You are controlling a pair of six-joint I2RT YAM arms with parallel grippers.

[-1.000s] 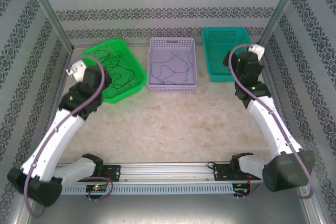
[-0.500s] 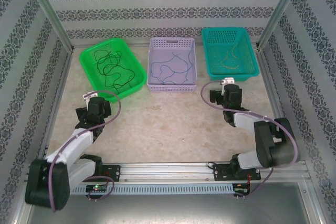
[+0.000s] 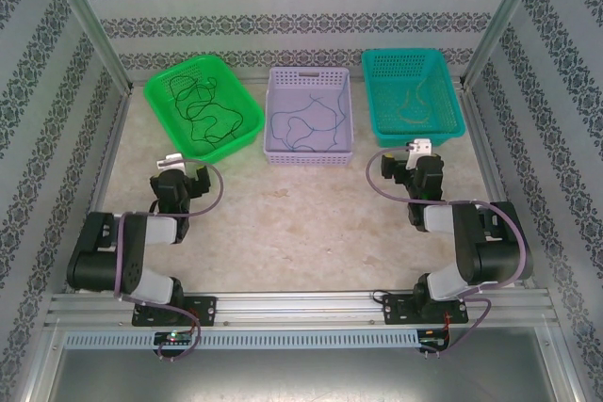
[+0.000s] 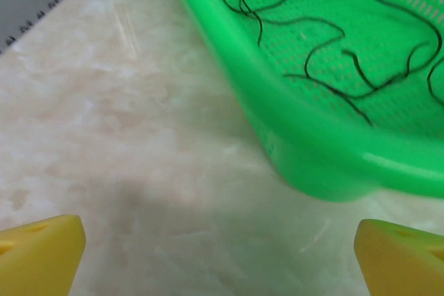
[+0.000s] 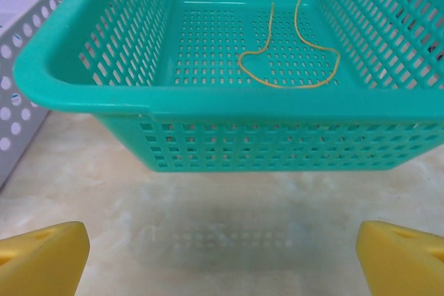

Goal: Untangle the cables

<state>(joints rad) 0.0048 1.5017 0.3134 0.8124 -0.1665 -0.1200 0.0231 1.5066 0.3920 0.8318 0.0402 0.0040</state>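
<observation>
The cables lie apart, one in each of three baskets. A dark cable (image 3: pixel 203 112) (image 4: pixel 298 22) loops inside the green basket (image 3: pixel 247 135) (image 4: pixel 312 164). The purple basket (image 3: pixel 309 152) holds a blue cable (image 3: pixel 301 125). In the teal basket (image 3: pixel 415 136) (image 5: pixel 229 136) rests a yellowish cable (image 3: pixel 412 105) (image 5: pixel 284 86). My left gripper (image 3: pixel 181 176) (image 4: pixel 222 254) hovers low over the table just short of the green basket's near corner, open, nothing between its yellow fingertips (image 4: pixel 38 251). Facing the teal basket's near wall, my right gripper (image 3: pixel 412 167) (image 5: pixel 222 254) is open and empty too.
The baskets stand in a row along the back of the marble-patterned table (image 3: pixel 301 223). Both arms are folded low near the front rail (image 3: pixel 301 308). Patterned walls and metal posts (image 3: pixel 85 25) enclose the sides and back.
Both arms have drawn back from the baskets and folded down toward the front rail. The green basket now sits slightly farther back and turned.
</observation>
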